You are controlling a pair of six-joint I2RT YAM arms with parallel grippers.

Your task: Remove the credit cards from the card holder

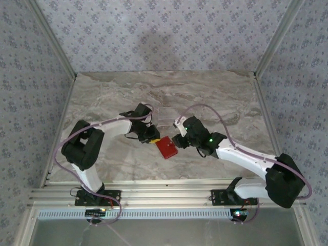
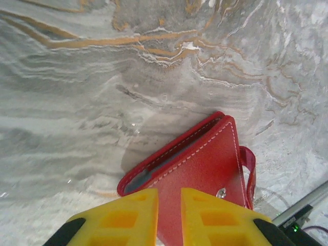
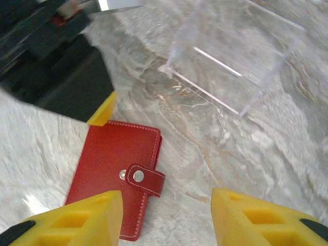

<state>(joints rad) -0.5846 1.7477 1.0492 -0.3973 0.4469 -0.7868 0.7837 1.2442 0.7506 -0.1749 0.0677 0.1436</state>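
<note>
Two claws meet over the card holder (image 1: 166,147); we take each from its tips outward.

Left claw (image 2: 169,193): its yellow fingers (image 2: 128,218) stand a thin slit apart, clamped on nothing. The holder's red face runs right under both tips & shows thru the slit. Just ahead of the tips the holder's short edge gapes a little, w/ grey lining inside. Off to one side of the tips sits a bare metal stud (image 2: 221,193). Past it the snap tab (image 2: 249,164) loops round the holder's edge. Further ahead is the marble table (image 2: 102,77).

Right claw (image 3: 165,197): fingers wide apart, gripping nothing, w/ part of the holder & bare marble btwn the tips. The holder lies flat & folded on the table, partly under one finger, the rest reaching fwd from that tip. The tab's snap sits just beside the stud, not over it. At the holder's far corner is one yellow tip of the left claw; touching or just above, we can't tell. The black left arm (image 3: 56,66) is behind that. Further ahead & to the other side a clear plastic box (image 3: 230,61) stands on the marble, apart from the holder.

From the top view, the left claw is at the holder's far corner, the right claw at the holder's right side, & the box is beyond both.
</note>
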